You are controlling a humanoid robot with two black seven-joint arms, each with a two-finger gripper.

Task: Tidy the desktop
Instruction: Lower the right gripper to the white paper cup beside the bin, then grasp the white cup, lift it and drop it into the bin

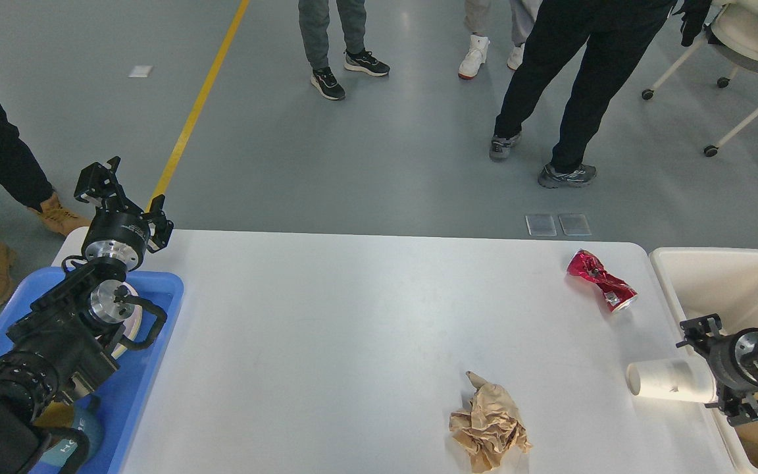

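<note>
The white desktop (353,329) carries a crushed red can (601,280) at the far right, a crumpled ball of brown paper (489,422) near the front, and a white paper cup (667,380) lying on its side by the right edge. My right gripper (705,366) is open over the bin's left wall. One finger sits above the cup's right end and one below; whether they touch it cannot be told. My left gripper (137,179) is open and empty above the desktop's far left corner, pointing away from me.
A blue tray (158,284) at the left edge holds a white round item and a teal object, partly hidden by my left arm. A cream bin (701,258) with brown paper inside stands at the right. Several people and a wheeled chair (741,39) are beyond the table.
</note>
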